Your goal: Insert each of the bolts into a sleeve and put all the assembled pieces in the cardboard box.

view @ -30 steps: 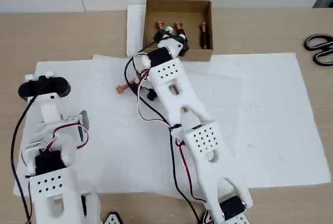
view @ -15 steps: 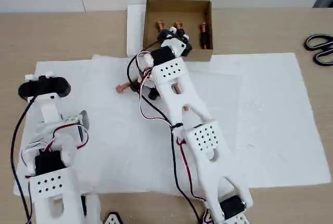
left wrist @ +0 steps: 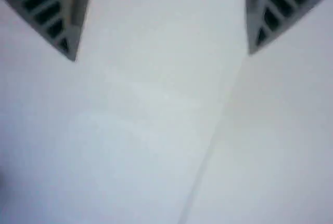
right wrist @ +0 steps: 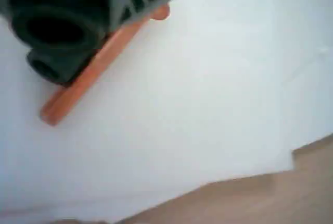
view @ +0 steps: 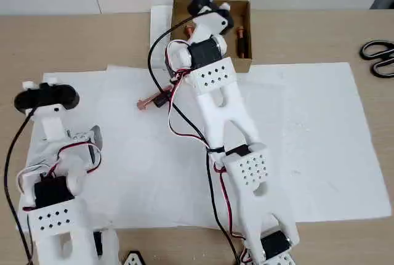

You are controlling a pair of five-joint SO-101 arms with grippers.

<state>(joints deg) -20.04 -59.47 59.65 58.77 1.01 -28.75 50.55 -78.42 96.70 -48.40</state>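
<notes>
Item one, my left arm [view: 54, 191]: white printed shell, a plate pierced with rows of round holes [view: 54, 217], black servo blocks, a rounded black housing [view: 46, 97] at its far end, and red, white and black wires looped alongside.

Item two, my right arm [view: 231, 123]: the same white shell, two perforated plates [view: 212, 75], black servos, and a long black cable [view: 149, 61] beside thinner red and white leads.

Item three, my left gripper [left wrist: 162, 21]: grey fingers [left wrist: 54, 10] with dark ribbed slots.
</notes>
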